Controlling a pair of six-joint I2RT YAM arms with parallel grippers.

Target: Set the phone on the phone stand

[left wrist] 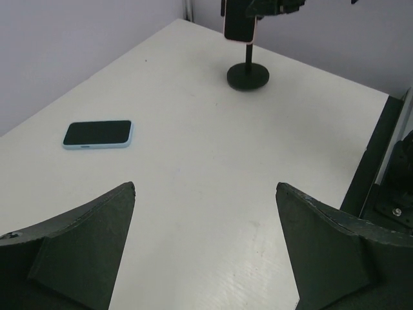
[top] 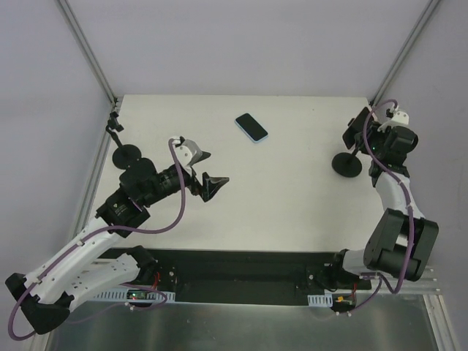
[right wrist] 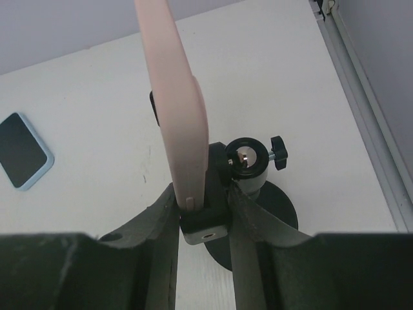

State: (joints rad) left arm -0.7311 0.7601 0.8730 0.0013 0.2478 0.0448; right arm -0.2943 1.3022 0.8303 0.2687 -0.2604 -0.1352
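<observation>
A pink-cased phone stands upright in the black clamp of a phone stand with a round black base. My right gripper is shut on the pink phone and the clamp, one finger on each side; it is at the table's far right. A second phone in a blue case lies flat, screen up, at the back middle of the table. My left gripper is open and empty above the table's middle left, pointing toward the blue phone and the stand.
Another black stand with a round base stands at the table's far left edge. The stand's ball head and knob sit just right of the clamp. Metal frame posts rise at both back corners.
</observation>
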